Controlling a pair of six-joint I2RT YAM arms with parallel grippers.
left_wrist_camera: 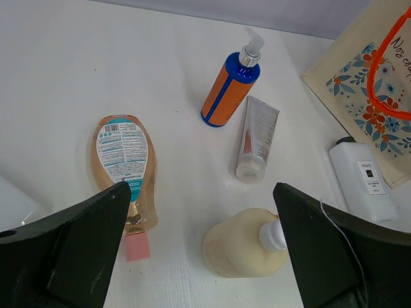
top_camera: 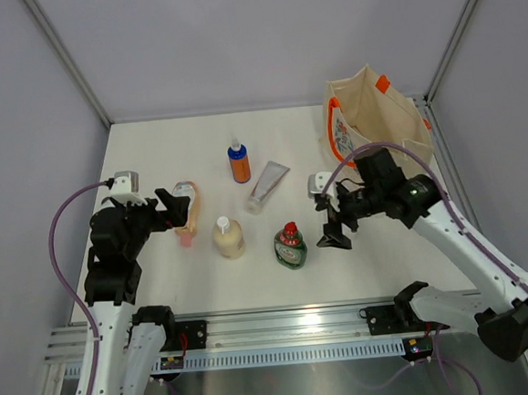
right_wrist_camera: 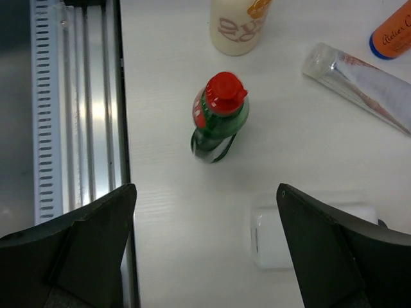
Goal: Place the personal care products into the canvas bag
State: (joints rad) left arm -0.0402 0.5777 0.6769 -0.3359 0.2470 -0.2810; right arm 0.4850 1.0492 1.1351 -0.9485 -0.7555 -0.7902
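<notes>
while hanging high over the white table (top_camera: 252, 281), holds nothing in either claw. on the left, wide open and empty: the left gripper (top_camera: 175, 210), above the far end of the peach tube (top_camera: 188, 214), flat on the table with its pink cap toward the near edge. just right of that, upright, the cream bottle (top_camera: 228, 240); next along, also upright and apart from it, the green red-capped bottle (top_camera: 290, 248). on the right, jaws likewise spread with nothing between them: the right gripper (top_camera: 330, 222), angled down just right of the green bottle, touching none of the products. farther back, mid-table, the orange bottle with blue cap (top_camera: 238, 164) standing, and beside it the silver tube (top_camera: 268, 184) lying flat, cap end toward the near edge. partly hidden beneath the right arm (top_camera: 458, 228) in the overhead view, plainer from the left wrist: the flat white rectangular bottle (left_wrist_camera: 359, 179), lying by the foot of the canvas bag (top_camera: 372, 120). at the far right corner, standing, orange handles up and floral print facing the table's middle. all six products outside the bag, none yet packed.
</notes>
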